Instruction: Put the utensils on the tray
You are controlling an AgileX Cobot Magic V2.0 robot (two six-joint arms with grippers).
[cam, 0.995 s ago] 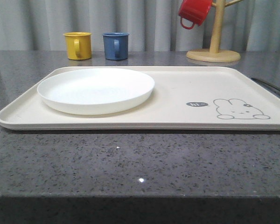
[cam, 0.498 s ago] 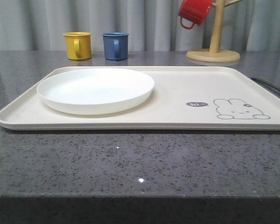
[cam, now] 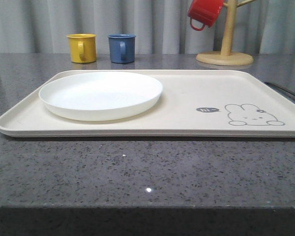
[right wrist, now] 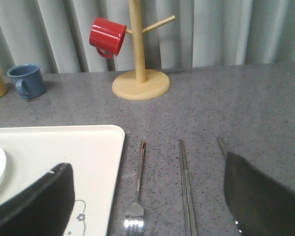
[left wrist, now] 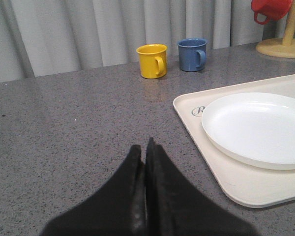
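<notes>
The right gripper (right wrist: 147, 196) hung wide open above the fork (right wrist: 137, 196) and chopsticks (right wrist: 187, 191), which lay on the counter (cam: 147, 172) just beside the tray (cam: 187, 98); a third handle (right wrist: 221, 146) was mostly hidden. The left gripper (left wrist: 146, 162) sat closed and empty. The plate (cam: 101, 94) already rested on the tray. The next grasp likely called for pinching the thin fork handle squarely, since flat metal slips on polished stone. The speckled grey counter backed onto pale curtains (cam: 152, 24), with a yellow mug (cam: 82, 47), blue mug (cam: 122, 48) and red mug (cam: 205, 12) on a wooden mug tree (cam: 226, 44).
</notes>
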